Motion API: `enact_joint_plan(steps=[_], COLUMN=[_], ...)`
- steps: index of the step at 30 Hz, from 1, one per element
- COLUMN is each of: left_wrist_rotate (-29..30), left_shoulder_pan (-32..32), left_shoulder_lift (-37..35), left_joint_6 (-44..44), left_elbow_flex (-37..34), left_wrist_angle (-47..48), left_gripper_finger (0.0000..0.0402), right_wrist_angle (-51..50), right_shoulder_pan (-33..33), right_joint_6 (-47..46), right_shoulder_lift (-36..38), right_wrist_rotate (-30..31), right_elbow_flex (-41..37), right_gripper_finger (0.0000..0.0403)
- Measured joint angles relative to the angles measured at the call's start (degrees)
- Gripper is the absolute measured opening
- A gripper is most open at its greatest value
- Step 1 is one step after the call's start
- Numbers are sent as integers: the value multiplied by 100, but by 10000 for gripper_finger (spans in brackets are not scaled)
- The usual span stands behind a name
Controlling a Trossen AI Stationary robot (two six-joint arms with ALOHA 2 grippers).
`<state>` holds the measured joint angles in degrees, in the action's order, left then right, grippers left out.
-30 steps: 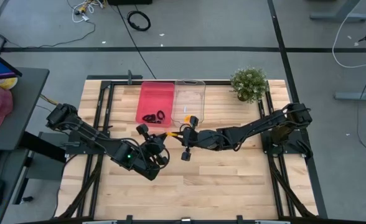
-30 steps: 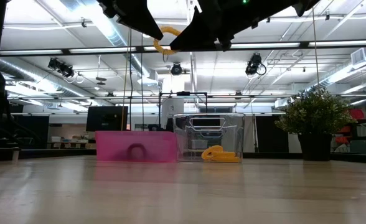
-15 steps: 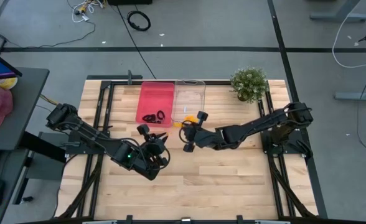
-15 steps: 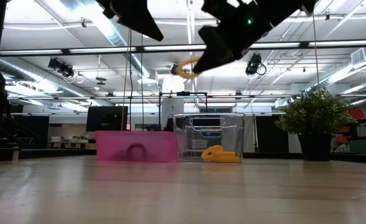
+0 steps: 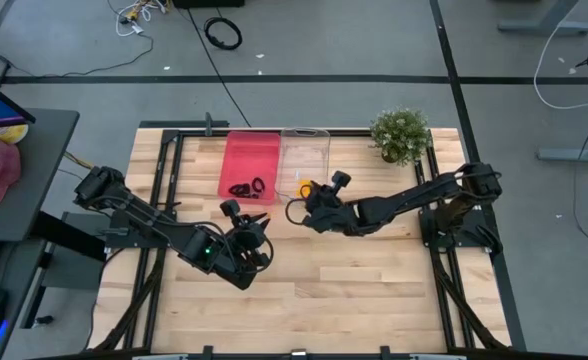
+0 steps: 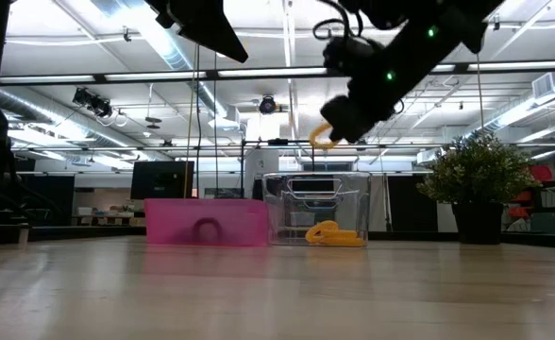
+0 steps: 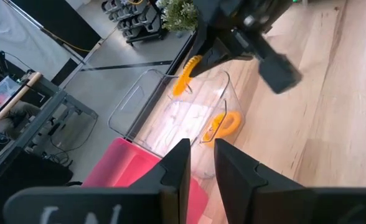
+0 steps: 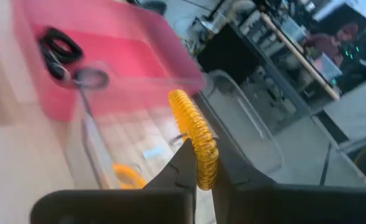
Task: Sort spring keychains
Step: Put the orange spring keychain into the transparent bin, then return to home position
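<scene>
High view: the right gripper (image 5: 304, 203) is seen at the near edge of the clear bin (image 5: 305, 160), with its arm stretched back across the wooden table (image 5: 374, 290) toward the potted plant (image 5: 401, 134). An orange spring keychain (image 8: 195, 138) is pinched between its nearly closed fingers (image 8: 180, 163). In the right wrist view the coil is shown as a curved band rising out of the fingertips, its long axis running on ahead of them toward the bins. In the low view the same coil (image 6: 322, 138) is seen hanging in the air at the gripper's tip, directly above the clear bin, well clear of its rim.

Below the gripper, a second orange keychain (image 6: 333, 233) is seen lying flat on the clear bin's floor. Just beside that bin, on the side away from the plant, the pink bin (image 5: 251, 165) is placed, and black spring keychains (image 5: 246, 187) are held in its near end.

The left gripper (image 5: 257, 228) is held over bare table in front of the pink bin, apart from the right gripper. Its fingers (image 7: 177, 168) are shown a narrow gap apart in the left wrist view, with nothing between them.
</scene>
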<state>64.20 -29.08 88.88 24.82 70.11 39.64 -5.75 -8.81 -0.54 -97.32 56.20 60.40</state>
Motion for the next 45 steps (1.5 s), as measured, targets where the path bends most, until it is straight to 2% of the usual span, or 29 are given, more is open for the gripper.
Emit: enact_joint_plan(steps=[6,17,23,29,33,36,40,42,45], left_wrist_rotate=[0,0,0,0,0,0,-1,1,0], left_shoulder_pan=[0,4,3,2,2,2,2,2,2], left_shoulder_lift=[0,0,0,0,0,0,0,0,0], left_joint_6=[0,0,0,0,-15,-210,-887,-1348,-1492], left_elbow_flex=[0,0,0,0,0,0,0,0,0], left_wrist_angle=[0,-2,-2,-4,-3,-3,-4,-7,-4], left_gripper_finger=[76,76,76,76,76,76,76,76,76], right_wrist_angle=[148,350,361,438,561,919,1086,1085,981], right_shoulder_pan=[263,353,353,349,349,347,319,309,285], right_joint_6=[-394,-533,-480,-433,-103,744,1808,2011,2062], right_shoulder_lift=[0,0,0,42,55,55,57,57,57], right_wrist_rotate=[37,-224,-220,85,85,90,89,78,53], right_elbow_flex=[-395,-424,-424,-424,-426,-426,-426,-426,-426], right_gripper_finger=[44,110,128,137,136,134,134,134,134])
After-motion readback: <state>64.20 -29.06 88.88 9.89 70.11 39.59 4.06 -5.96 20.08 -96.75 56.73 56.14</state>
